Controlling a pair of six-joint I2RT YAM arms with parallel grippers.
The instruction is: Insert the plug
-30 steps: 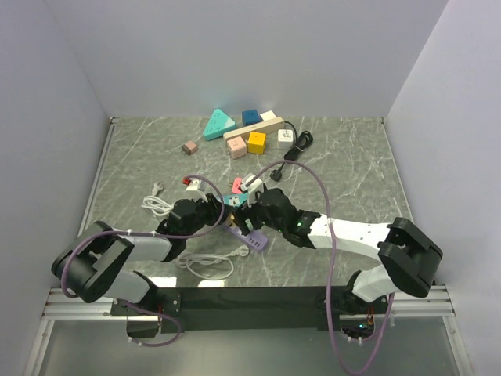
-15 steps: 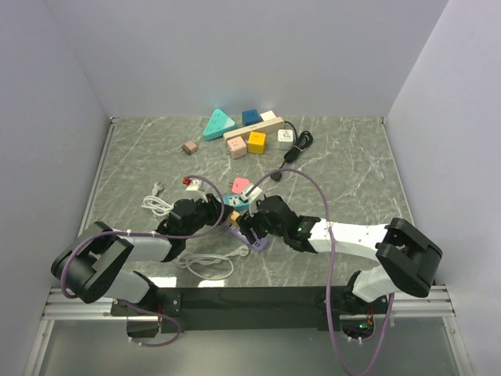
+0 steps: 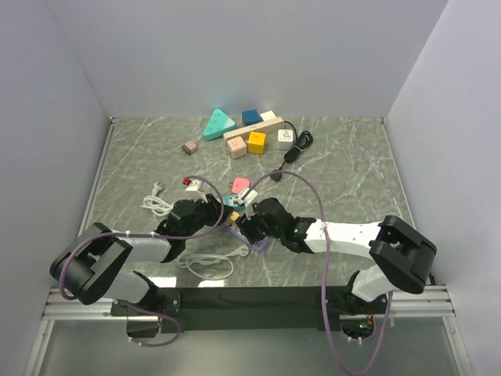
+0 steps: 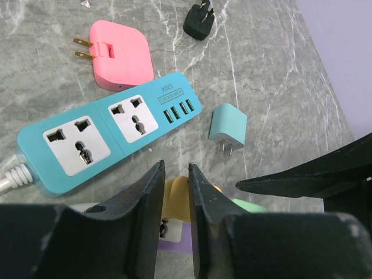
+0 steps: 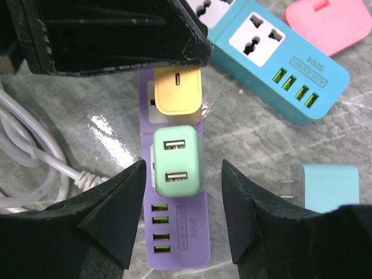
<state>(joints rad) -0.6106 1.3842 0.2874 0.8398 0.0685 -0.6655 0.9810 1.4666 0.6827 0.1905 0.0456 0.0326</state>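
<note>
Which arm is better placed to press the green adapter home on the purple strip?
Right, probably. Its end effector is open, straddling the green adapter on the purple strip. The left end effector is nearly closed at the yellow adapter, off the green one.

A flat purple plastic power strip [image 5: 174, 244] lies on the table [image 5: 250, 133], with four green USB ports at its 6 o'clock end. A mint-green two-port USB charger block [image 5: 177, 161] sits on its middle socket. A yellow charger block [image 5: 179, 90] stands just beside it at 12 o'clock.
</note>
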